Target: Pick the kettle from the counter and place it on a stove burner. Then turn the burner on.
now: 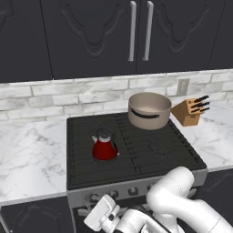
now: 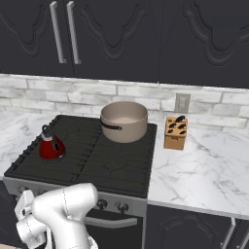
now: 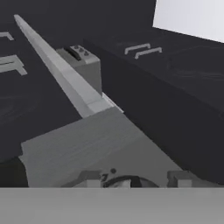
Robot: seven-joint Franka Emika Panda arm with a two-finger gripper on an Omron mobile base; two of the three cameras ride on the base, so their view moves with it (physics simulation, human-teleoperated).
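The small red kettle (image 1: 105,148) (image 2: 51,146) stands upright on the front-left stove burner (image 1: 84,157) (image 2: 73,151), on its black grate. White marble counter (image 1: 27,154) (image 2: 194,165) lies on both sides of the stove. My white hand (image 1: 101,214) (image 2: 24,204) is low, in front of the stove's knob panel, far from the kettle. In the hand view my gripper (image 3: 133,178) faces the grey panel. Its fingertips (image 3: 87,177) stand apart on either side of a dark round knob (image 3: 127,181), and small gaps show at both sides.
A large beige pot (image 1: 149,110) (image 2: 124,121) occupies the back-right burner. A wooden knife block (image 1: 189,111) (image 2: 175,132) stands on the counter to the right of the stove. More knobs (image 1: 133,191) (image 2: 121,207) line the front panel. Dark cabinets hang above.
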